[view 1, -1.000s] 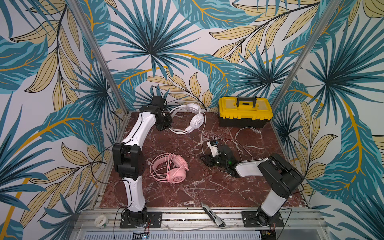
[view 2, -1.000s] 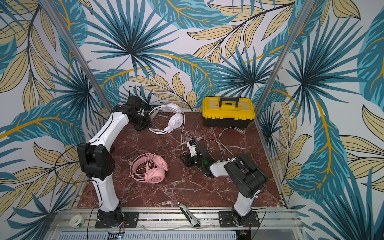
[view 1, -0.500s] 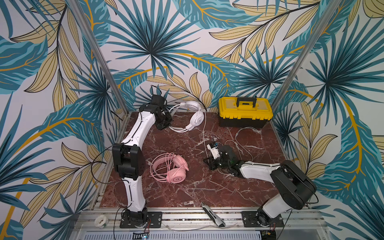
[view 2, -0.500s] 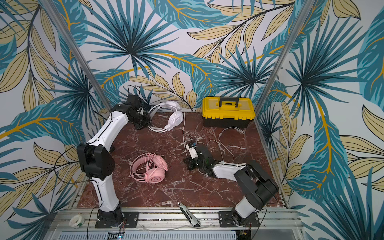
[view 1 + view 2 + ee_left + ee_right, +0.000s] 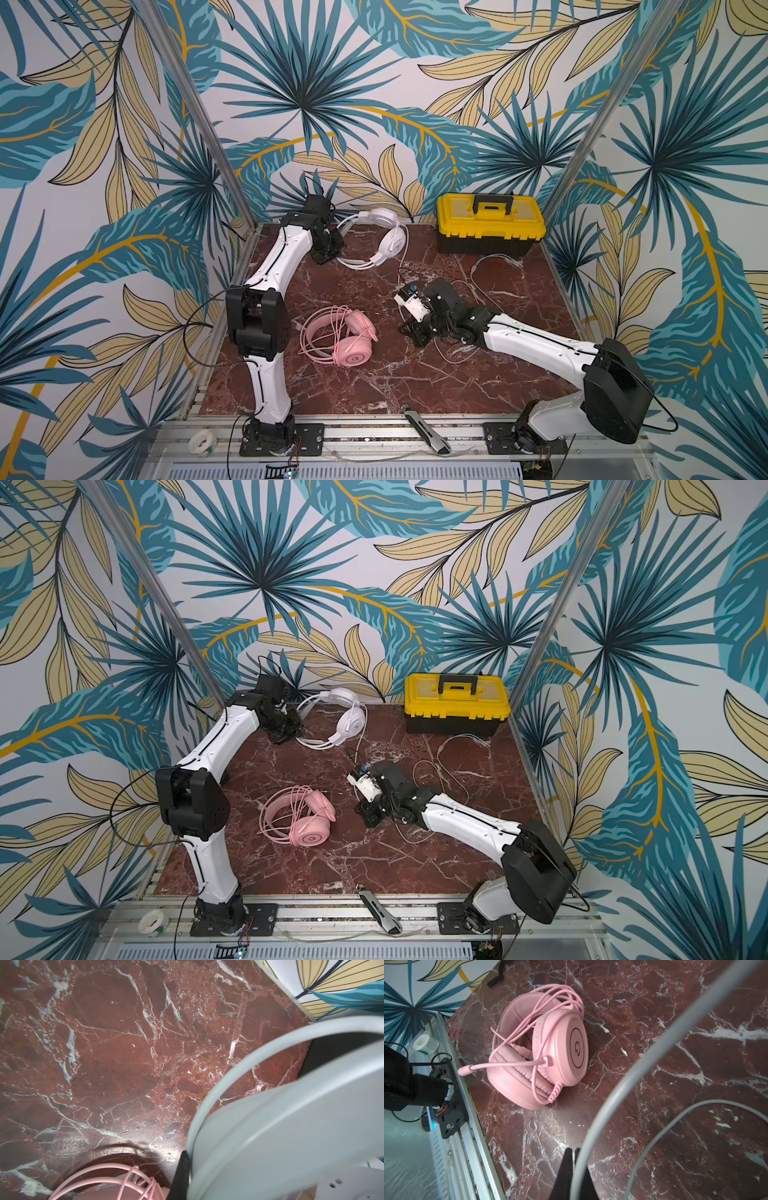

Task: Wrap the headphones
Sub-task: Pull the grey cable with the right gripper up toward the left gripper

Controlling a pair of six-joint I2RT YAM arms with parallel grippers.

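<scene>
Red marble tabletop (image 5: 374, 386) inside a leaf-papered enclosure, with a yellow toolbox (image 5: 490, 220) against the back wall. In both top views the white headset (image 5: 392, 243) lies at the rear left. The left gripper (image 5: 330, 253) is clamped on its headband, judged to anchor it while the lead is gathered. The pink headset (image 5: 353, 353) sits mid-table with its cord coiled over it, judged finished. The right gripper (image 5: 411, 332) is low at centre amid loose white cable (image 5: 490, 256) trailing toward the toolbox. Left wrist view: the white headset's band fills the frame hard against one dark finger (image 5: 182, 1167), jaws closed on it. Right wrist view: jaws closed with the white cable (image 5: 633, 1068) pinched between them, and the pink headset (image 5: 550, 1053) beyond, untouched. Wrapping of the white set is judged barely begun, as most of the cable lies slack.
</scene>
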